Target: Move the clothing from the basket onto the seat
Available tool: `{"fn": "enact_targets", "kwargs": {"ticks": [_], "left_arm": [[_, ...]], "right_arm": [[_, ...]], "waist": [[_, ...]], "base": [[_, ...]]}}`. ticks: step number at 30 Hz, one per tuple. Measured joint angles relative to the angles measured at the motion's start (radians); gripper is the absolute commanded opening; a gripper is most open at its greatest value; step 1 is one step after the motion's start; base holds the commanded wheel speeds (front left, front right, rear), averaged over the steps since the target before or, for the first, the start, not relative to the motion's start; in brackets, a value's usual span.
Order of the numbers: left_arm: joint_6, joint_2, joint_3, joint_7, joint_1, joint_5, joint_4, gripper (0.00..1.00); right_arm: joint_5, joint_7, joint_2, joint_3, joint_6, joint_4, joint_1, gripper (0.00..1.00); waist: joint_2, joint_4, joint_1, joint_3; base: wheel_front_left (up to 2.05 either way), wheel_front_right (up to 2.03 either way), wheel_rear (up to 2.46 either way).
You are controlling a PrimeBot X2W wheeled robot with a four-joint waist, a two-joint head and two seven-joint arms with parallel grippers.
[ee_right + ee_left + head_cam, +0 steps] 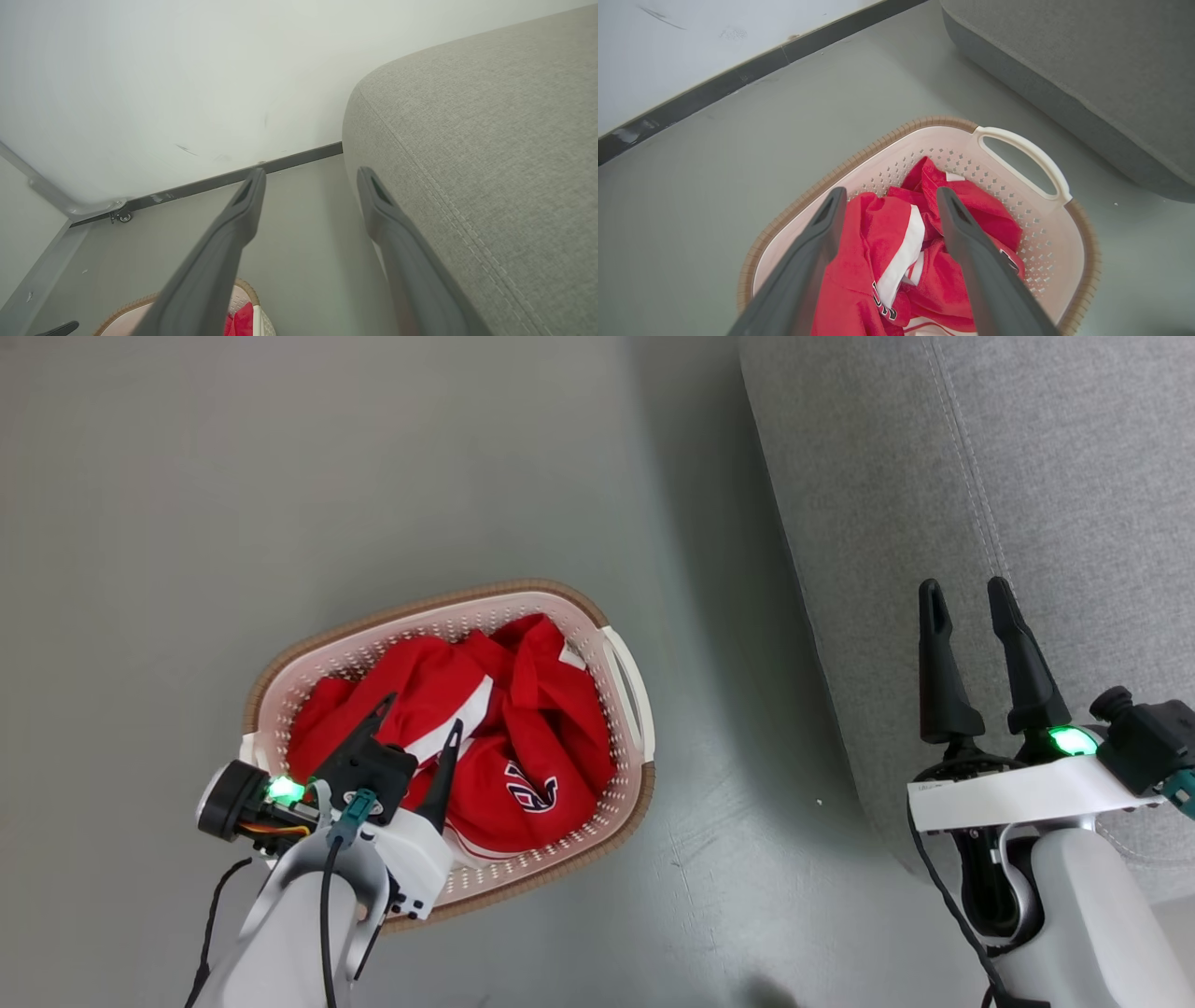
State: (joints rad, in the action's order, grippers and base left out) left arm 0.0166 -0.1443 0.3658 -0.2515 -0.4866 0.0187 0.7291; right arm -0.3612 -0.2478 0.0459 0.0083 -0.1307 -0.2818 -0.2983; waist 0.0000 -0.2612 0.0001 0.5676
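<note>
Head view: basket (523, 586) on grey floor (280, 476), full of crumpled red clothing (541, 728), white stripes + lettering showing. L gripper (425, 709) above basket's near-left part, jaws spread wide, nothing held, tips just over the fabric. Seat (1027, 476) to basket's right, apart from it. R gripper (963, 583) right of basket, over seat edge, likewise wide + empty.

L wrist view: 2 fingers straddling a raised fold w/ white stripe near basket's middle; contact w/ fabric impossible to tell. Seat beyond basket's handle.

R wrist view: basket rim + scrap of red at bottom edge, seat off to basket's right.

Handling, as a guess: soft, light, limp; likely to drape, drag over the rim, maybe pull up a 2nd garment. Best hold prob. the bunched ridge at basket centre: pinch deep, lift well clear of rim.
</note>
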Motion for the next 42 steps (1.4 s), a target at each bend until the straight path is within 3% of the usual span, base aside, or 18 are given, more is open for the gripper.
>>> {"fn": "enact_targets", "kwargs": {"ticks": [30,42], "left_arm": [[0.056,-0.05,0.053,0.034,-0.143,0.112,0.152,1.0],[0.133,-0.087,0.037,0.087,-0.192,0.138,0.216,1.0]], "right_arm": [[-0.045,-0.004,-0.003,0.035,0.0,0.046,-0.099,1.0],[-0.078,-0.004,-0.003,0.054,0.0,0.047,-0.131,1.0]], "waist": [[0.0,-0.088,0.0,0.156],[0.0,-0.118,0.0,0.193]], "base": [[0.0,0.0,0.0],[0.0,0.0,0.0]]}}
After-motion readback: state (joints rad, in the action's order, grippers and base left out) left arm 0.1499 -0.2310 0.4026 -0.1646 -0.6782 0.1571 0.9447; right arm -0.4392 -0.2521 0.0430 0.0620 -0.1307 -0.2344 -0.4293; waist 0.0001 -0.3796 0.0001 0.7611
